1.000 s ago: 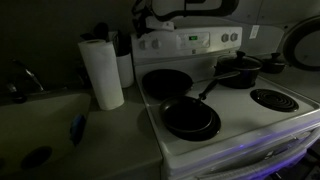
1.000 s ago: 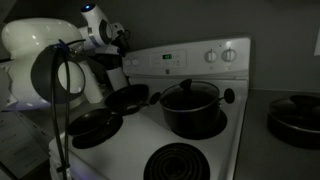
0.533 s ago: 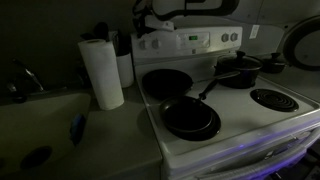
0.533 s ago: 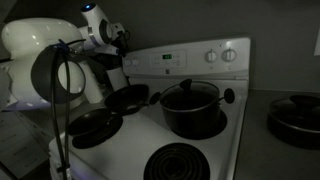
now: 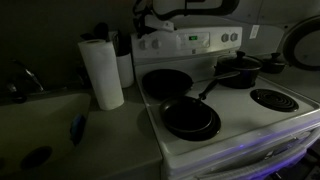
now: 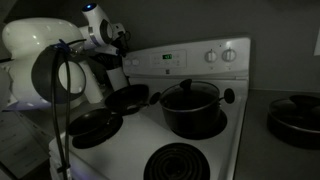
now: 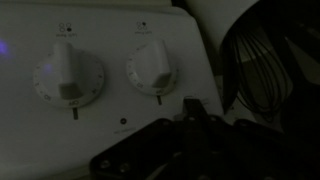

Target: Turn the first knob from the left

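Observation:
In the wrist view two white dials sit side by side on the white control panel (image 7: 110,120). The first knob from the left (image 7: 155,68) is the one beside the panel's end edge. Its twin (image 7: 68,80) lies toward the green glow of the display. My gripper (image 7: 195,104) comes in from the bottom. Its dark fingers look pressed together, empty, with the tips just below and to the outer side of the first knob, apart from it. In both exterior views the gripper (image 5: 150,24) (image 6: 115,36) hovers at the panel's left end.
Dark utensils and a whisk (image 7: 262,75) stand just past the panel's end. On the stove are a frying pan (image 5: 190,118), a second pan (image 5: 165,82) and a lidded pot (image 6: 190,105). A paper towel roll (image 5: 101,72) and a sink (image 5: 40,120) lie beside the stove.

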You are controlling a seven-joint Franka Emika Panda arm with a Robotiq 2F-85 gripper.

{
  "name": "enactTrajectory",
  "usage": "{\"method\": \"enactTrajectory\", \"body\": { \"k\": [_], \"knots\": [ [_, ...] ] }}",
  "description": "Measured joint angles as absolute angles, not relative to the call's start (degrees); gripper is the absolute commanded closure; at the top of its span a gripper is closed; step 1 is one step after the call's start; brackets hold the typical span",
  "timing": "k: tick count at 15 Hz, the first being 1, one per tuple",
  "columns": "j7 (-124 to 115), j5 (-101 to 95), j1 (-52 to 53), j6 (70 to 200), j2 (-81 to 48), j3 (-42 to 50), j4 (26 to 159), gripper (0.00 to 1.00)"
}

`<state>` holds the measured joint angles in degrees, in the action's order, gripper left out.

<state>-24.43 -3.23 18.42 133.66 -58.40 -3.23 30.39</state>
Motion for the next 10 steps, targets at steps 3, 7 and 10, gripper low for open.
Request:
{"method": "enactTrajectory", "body": {
  "k": [3, 7, 10],
  "knots": [
    [-24.43, -2.71, 18.28, 133.64, -58.43, -3.36, 30.36, 1.00],
    [-24.43, -1.37, 18.24, 130.40, -60.71, -3.22, 26.04, 1.00],
    [-24.43, -0.45, 18.21, 127.56, -62.63, -3.24, 23.55, 1.00]
  ]
}}
